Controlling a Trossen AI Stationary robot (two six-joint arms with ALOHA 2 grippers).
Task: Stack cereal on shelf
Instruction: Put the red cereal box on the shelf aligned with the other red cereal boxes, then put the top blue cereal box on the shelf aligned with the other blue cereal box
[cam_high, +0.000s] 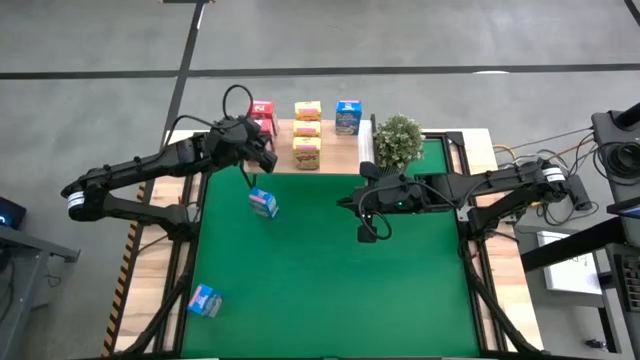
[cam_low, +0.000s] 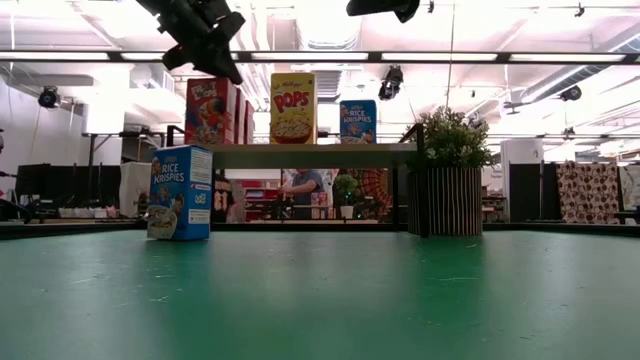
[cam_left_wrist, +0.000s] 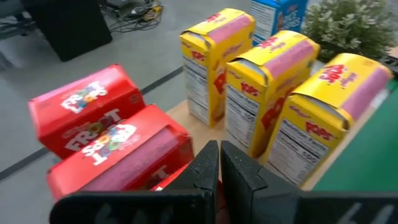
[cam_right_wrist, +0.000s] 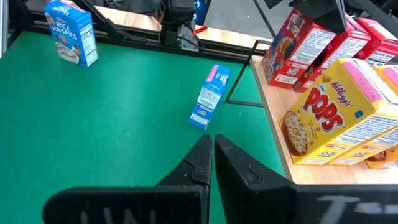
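Cereal boxes stood in three groups on the light-wood shelf (cam_high: 330, 135) at the table's far edge: the pink-red boxes (cam_left_wrist: 115, 146) at its left end, three yellow boxes (cam_high: 307, 134) in a row running front to back at the middle, and one blue box (cam_high: 347, 117) to their right. Two further blue boxes remained on the green tabletop (cam_high: 340, 270): one upright box (cam_high: 263, 203) just in front of the shelf's left part, the other (cam_high: 204, 301) well apart from it near the front left corner. Left gripper (cam_left_wrist: 219, 163) hung above the shelf's left end, over the pink-red boxes, its fingers pressed together and holding nothing. Right gripper (cam_right_wrist: 213, 159) hovered over the tabletop in front of the potted plant (cam_high: 397, 140), which stood at the shelf's right end; its fingers were likewise pressed together and empty. In the low view a person (cam_low: 303, 189) appeared in the room beyond the table
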